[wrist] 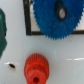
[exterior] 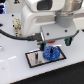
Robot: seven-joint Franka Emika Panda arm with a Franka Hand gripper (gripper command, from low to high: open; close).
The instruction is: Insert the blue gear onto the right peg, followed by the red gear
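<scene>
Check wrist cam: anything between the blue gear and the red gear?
No object. In the wrist view the blue gear sits on the plate; between it and the red gear runs only the plate's black border, then bare white table.

A white table fills the lower part of the exterior view, its surface smooth and evenly lit, with soft shadows. Behind it stands the white robot arm, with a blurred bluish patch at the top left too indistinct to identify.
</scene>
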